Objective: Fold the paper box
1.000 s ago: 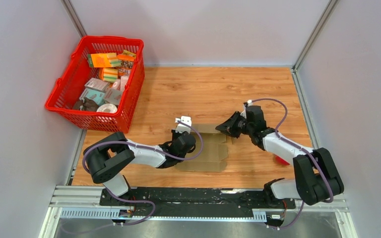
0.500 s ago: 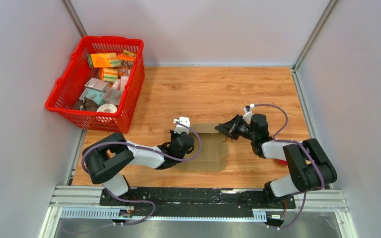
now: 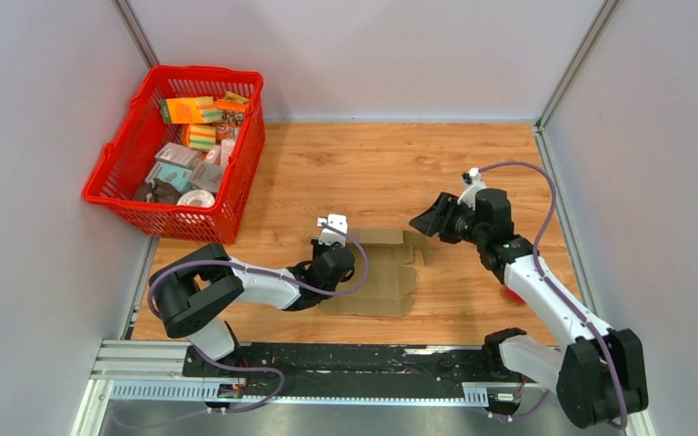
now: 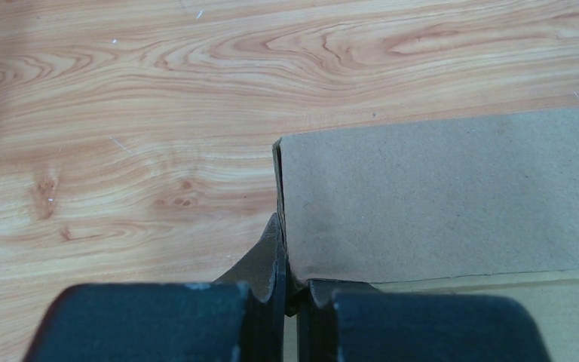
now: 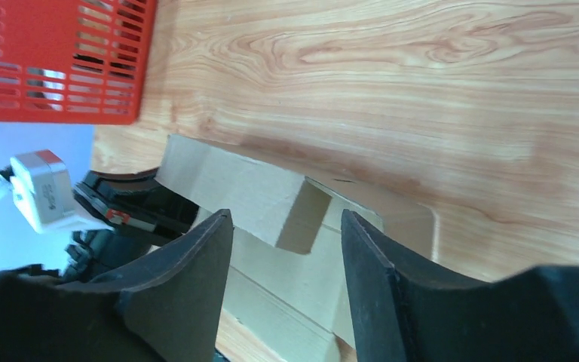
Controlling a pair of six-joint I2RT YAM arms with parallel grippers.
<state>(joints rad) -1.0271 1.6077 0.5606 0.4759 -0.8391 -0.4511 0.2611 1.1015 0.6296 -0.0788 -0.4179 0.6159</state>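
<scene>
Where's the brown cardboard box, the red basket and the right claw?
paper box (image 3: pixel 383 280), top view, middle panel.
red mesh basket (image 3: pixel 177 218), top view, near wall.
right gripper (image 5: pixel 285 226), right wrist view, between its fingertips.

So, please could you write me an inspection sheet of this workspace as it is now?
Surface: wooden table, faint scratches.
Job's things: paper box, brown cardboard, mid-table, partly folded, one panel raised.
Clutter: red basket of packets at far left corner; small red thing mostly hidden under right arm.
Grippers: left gripper shut on the box's left edge; right gripper open beside its right end, holding nothing.
Cables: purple cables, one per side; the left one loops above the box.
Surroundings: grey walls on three sides; metal rail at near edge.
</scene>
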